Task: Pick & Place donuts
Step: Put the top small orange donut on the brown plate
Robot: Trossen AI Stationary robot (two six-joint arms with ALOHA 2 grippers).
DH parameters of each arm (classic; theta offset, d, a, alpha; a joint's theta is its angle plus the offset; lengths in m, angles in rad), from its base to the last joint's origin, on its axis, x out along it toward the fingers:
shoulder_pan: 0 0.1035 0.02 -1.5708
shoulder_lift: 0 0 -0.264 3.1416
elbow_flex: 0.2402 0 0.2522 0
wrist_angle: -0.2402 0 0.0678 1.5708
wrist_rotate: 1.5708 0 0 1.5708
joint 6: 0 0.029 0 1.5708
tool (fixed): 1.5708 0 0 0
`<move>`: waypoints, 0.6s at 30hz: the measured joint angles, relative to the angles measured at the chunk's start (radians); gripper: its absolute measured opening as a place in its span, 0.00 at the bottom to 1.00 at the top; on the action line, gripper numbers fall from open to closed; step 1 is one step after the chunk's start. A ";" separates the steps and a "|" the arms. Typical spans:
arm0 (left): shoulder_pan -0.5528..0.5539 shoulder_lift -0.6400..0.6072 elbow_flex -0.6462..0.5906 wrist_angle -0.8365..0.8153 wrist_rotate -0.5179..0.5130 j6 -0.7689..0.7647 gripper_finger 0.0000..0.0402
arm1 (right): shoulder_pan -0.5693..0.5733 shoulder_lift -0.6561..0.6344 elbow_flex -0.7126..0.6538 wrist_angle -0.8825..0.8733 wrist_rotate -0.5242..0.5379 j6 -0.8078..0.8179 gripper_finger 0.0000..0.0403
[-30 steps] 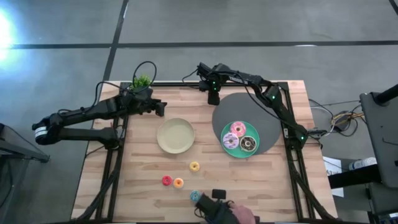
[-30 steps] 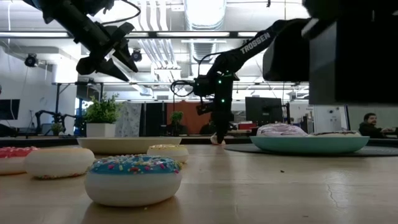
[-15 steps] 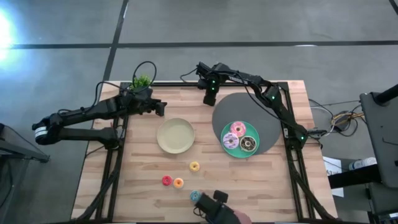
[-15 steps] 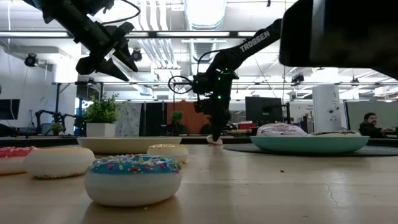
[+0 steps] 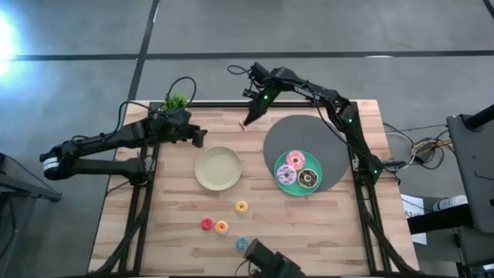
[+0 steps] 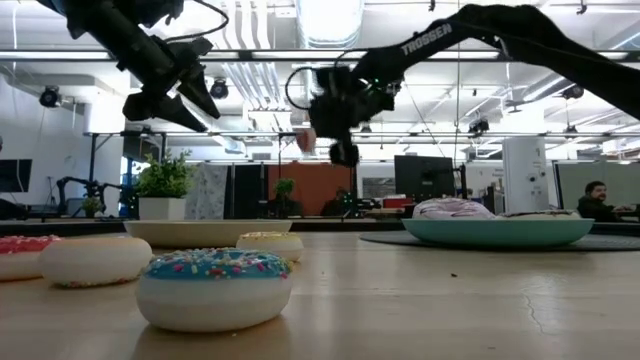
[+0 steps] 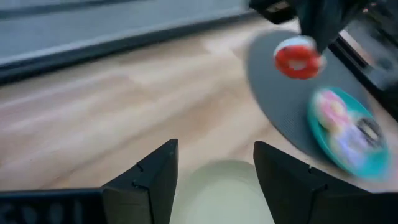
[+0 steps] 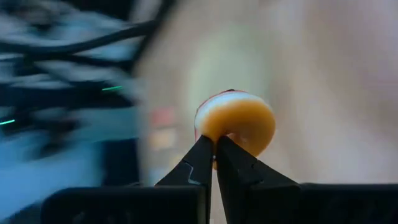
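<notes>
Nearest the front edge of my table (image 5: 170, 232) sits a blue mini donut (image 5: 241, 244), with an orange mini donut (image 5: 221, 227) and a red mini donut (image 5: 206, 224) just behind it and a yellow mini donut (image 5: 241, 206) a little farther in. Mid-table I see a cream plate (image 5: 218, 167) on the left. To the right lies a teal plate (image 5: 288, 188) on a round grey mat (image 5: 297, 135), carrying a pink donut (image 5: 294, 161), a white-lilac donut (image 5: 285, 175) and a chocolate donut (image 5: 308, 178). At the far edge, my left gripper (image 5: 201, 135) hovers beside a small potted plant (image 5: 176, 101), fingers spread apart and holding nothing. My right gripper (image 5: 247, 122) is raised above the far edge, fingers pinched on a small red-topped donut (image 8: 235, 123).
</notes>
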 joint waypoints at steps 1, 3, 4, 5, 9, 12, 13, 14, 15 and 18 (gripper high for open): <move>0.000 0.000 0.000 0.004 0.056 0.022 0.46 | 0.014 -0.002 -0.001 0.000 -0.071 0.018 0.02; 0.000 0.000 0.000 0.030 0.194 0.078 0.46 | 0.051 -0.006 -0.001 0.006 -0.160 0.034 0.02; 0.000 0.001 0.000 0.048 0.273 0.107 0.46 | 0.071 -0.009 -0.001 0.005 -0.173 0.037 0.02; 0.000 0.002 0.000 0.068 0.339 0.133 0.46 | 0.096 -0.012 -0.001 0.007 -0.178 0.041 0.02; 0.002 0.012 0.000 0.149 0.410 0.270 0.46 | 0.188 -0.016 0.000 0.009 -0.249 -0.004 0.02; 0.002 0.013 0.000 0.187 0.463 0.378 0.46 | 0.233 -0.026 0.001 0.011 -0.247 -0.009 0.02; 0.001 0.013 0.000 0.205 0.477 0.397 0.46 | 0.241 -0.029 0.001 0.014 -0.247 -0.009 0.02; 0.001 0.013 0.000 0.225 0.482 0.406 0.46 | 0.245 -0.029 0.001 0.023 -0.246 -0.007 0.02; 0.001 0.013 0.000 0.246 0.482 0.407 0.46 | 0.251 -0.030 0.001 0.035 -0.244 -0.001 0.02; 0.000 0.013 0.000 0.315 0.482 0.432 0.46 | 0.265 -0.030 0.001 0.082 -0.221 0.021 0.02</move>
